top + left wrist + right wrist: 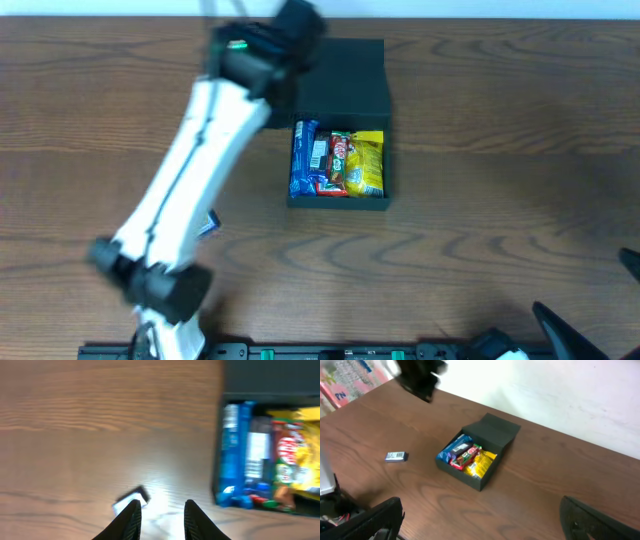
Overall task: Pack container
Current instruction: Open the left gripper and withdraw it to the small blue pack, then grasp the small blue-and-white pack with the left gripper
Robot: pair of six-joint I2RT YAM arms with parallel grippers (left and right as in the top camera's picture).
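Note:
The container (pixel 338 203) is a dark shallow box at mid-table, its flap lid (pixel 345 75) open toward the back. Inside lie a blue packet (pixel 303 158), a red bar (pixel 338 165) and a yellow bag (pixel 368 165). It also shows in the left wrist view (pixel 218 460) and the right wrist view (pixel 490 472). My left gripper (pixel 161 520) is part open and empty, high over the table left of the box. A small blue-white packet (pixel 131 500) lies just beyond its left finger. My right gripper (pixel 480 525) is wide open and empty near the front right edge.
The small packet (pixel 208 225) lies on the wood left of the box, partly under my left arm (pixel 190 170) in the overhead view; it shows in the right wrist view (pixel 396 456). Coloured papers (pixel 350 380) lie past the left edge.

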